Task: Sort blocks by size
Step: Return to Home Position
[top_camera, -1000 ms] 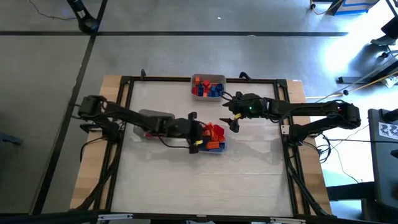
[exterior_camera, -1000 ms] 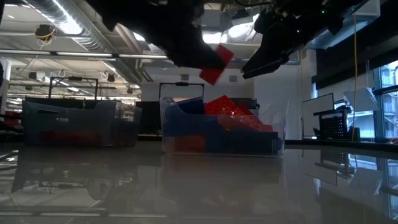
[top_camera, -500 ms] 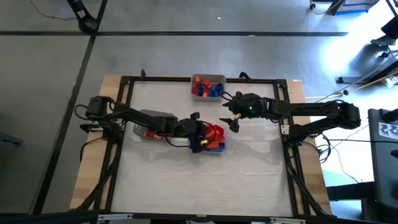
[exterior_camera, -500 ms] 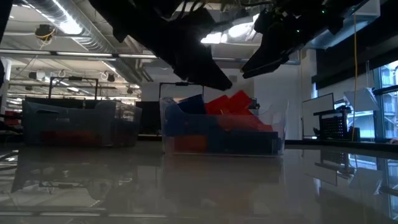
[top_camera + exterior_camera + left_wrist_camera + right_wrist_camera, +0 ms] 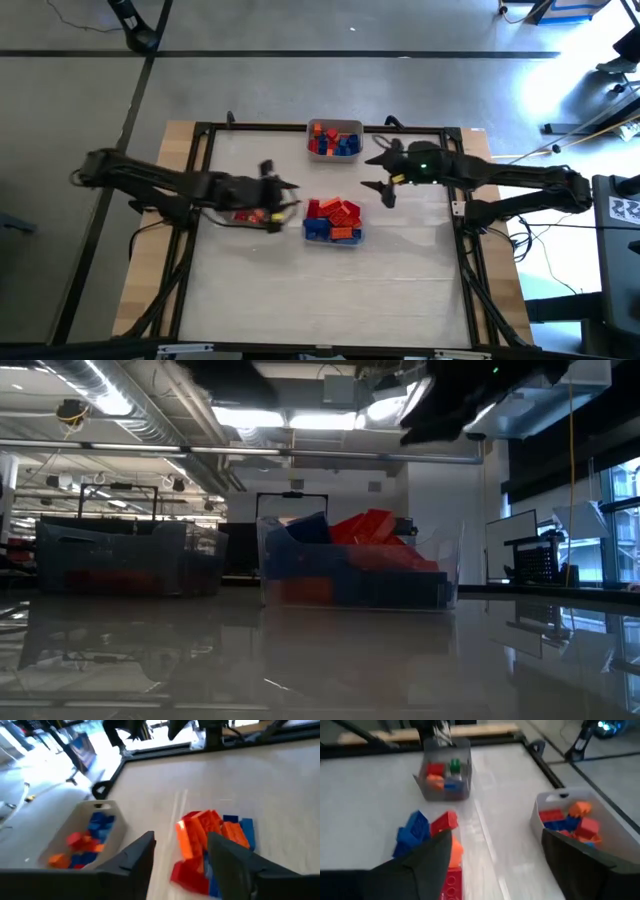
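Left gripper (image 5: 278,193) has pulled back from over the centre bin (image 5: 360,238) toward the table's (image 5: 330,290) left edge; right gripper (image 5: 377,180) has lifted a little and barely shifted. High view: left gripper hangs over the left bin (image 5: 232,216), which sits between table centre and left edge; right gripper sits between the centre bin and the right edge, fingers spread. Blocks (image 5: 340,212), red, orange and blue, are heaped in the centre bin; more fill the far bin (image 5: 334,123) at the middle of the far edge and the left bin. Low view: the centre bin (image 5: 450,575) shows red and blue blocks piled above its rim; a dark arm part crosses the top, and no block is in the air. Left wrist view: left gripper (image 5: 181,840) is about half open and empty, with the far bin and the centre heap ahead. Right wrist view: right gripper (image 5: 496,834) is spread and also empty; the left bin (image 5: 465,790) holds red, green, orange and blue pieces. No loose block shows on the bare table, but the centre bin still holds a heap; judging by this, more sorting is likely left.
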`<action>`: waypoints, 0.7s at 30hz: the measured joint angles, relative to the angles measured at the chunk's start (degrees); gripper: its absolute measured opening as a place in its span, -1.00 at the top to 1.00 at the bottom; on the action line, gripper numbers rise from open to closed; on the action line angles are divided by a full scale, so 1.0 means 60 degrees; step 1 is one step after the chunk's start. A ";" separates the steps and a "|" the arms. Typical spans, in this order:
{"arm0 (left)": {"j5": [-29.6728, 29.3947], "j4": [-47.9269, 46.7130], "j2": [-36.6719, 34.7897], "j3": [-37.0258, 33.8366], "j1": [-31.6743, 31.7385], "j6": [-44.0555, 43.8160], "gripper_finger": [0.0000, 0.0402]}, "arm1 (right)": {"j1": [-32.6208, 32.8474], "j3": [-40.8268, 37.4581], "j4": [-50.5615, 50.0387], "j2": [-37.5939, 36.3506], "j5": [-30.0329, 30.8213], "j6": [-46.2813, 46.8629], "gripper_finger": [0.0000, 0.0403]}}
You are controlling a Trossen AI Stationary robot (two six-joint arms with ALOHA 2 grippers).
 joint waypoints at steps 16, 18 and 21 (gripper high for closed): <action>0.1477 0.0779 -0.7106 -0.4837 0.0304 -0.0080 0.89 | -0.0004 -0.1388 0.0701 -0.2104 -0.0390 -0.0050 0.74; 0.1480 0.0904 -0.7575 -0.5132 0.0364 -0.0080 0.95 | -0.0004 -0.1644 0.1031 -0.2229 -0.0490 -0.0028 0.84; 0.1481 0.1112 -0.8163 -0.5647 0.0432 -0.0157 0.99 | -0.0004 -0.2116 0.1680 -0.2432 -0.0733 -0.0002 0.96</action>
